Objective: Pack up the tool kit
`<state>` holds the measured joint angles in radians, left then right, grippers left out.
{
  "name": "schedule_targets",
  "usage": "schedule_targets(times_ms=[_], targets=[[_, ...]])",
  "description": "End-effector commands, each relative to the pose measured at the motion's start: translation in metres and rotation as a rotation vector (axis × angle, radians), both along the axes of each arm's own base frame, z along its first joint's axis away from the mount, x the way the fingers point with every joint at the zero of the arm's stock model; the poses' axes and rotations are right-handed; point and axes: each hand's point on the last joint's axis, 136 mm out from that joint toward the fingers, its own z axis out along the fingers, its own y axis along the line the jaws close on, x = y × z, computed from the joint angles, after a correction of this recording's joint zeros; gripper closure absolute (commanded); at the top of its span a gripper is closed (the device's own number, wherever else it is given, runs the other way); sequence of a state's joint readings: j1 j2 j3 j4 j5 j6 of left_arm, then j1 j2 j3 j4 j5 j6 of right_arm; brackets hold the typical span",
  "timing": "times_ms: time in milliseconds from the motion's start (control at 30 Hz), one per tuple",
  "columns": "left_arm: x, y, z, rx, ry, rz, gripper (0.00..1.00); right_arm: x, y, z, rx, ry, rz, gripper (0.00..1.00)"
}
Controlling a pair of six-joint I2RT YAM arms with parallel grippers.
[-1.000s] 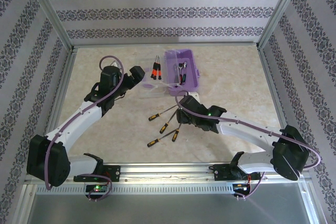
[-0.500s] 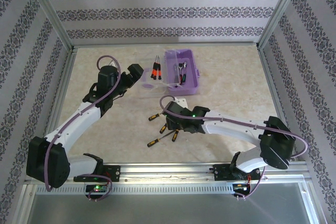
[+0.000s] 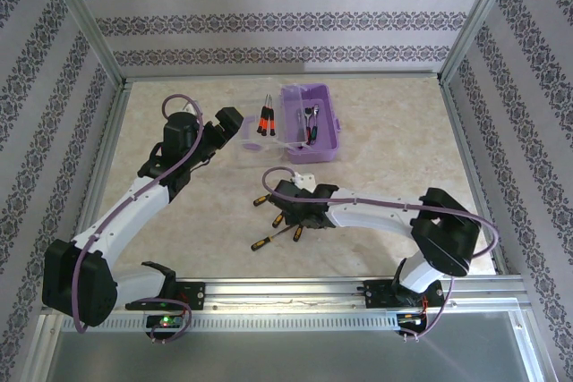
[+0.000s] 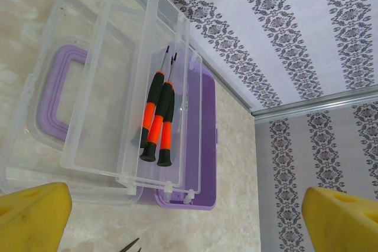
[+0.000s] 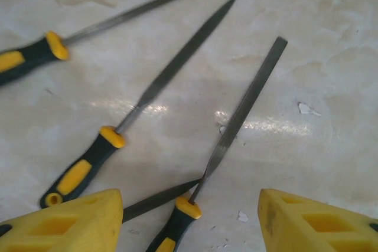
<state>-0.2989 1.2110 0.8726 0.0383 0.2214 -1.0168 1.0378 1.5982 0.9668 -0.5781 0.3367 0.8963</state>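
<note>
You have wallpaper on three sides: the walls [image 3: 286, 20] carry pale bands alternating with dark floral stripes (the stripes run lengthwise along each wall). Your table [image 3: 403, 131] is a beige, marbled slab, glossy enough to throw back a bright patch of glare [image 5: 260, 125] in the right wrist view, and you can spot a small white fleck [image 5: 306, 108] on it there. Aluminium posts [image 3: 85, 20] rise from the far corners. Along the near edge you have a slotted rail [image 3: 286, 320], with a dull metal sheet [image 3: 286, 355] below it in the top view.
</note>
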Motion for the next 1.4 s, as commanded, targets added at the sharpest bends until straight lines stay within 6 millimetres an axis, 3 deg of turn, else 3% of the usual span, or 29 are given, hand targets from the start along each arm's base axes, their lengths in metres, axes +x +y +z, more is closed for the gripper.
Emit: schedule_targets(times_ms=[0,200,400,633,767,1367], targets=[[0.002,0.003,0.0,-0.045,-0.006,0.019,0.0,-0.009,-0.007,-0.018,-0.015,0.055,-0.021,0.41],[0.004,0.003,-0.006,-0.031,0.01,0.021,0.0,-0.024,-0.008,-0.032,0.032,0.099,-0.046,0.48],[0.006,0.001,-0.013,-0.029,0.03,0.014,0.0,-0.034,0.005,-0.04,0.074,0.134,-0.013,0.49],[0.007,0.004,-0.016,-0.005,0.032,0.024,0.0,-0.036,-0.003,-0.047,0.048,0.135,-0.016,0.54],[0.008,0.004,-0.02,-0.001,0.04,0.024,0.0,-0.034,-0.015,-0.045,0.033,0.114,-0.043,0.62],[0.008,0.012,-0.016,0.024,0.028,0.051,0.0,-0.025,-0.074,-0.053,-0.029,0.08,-0.146,0.72]])
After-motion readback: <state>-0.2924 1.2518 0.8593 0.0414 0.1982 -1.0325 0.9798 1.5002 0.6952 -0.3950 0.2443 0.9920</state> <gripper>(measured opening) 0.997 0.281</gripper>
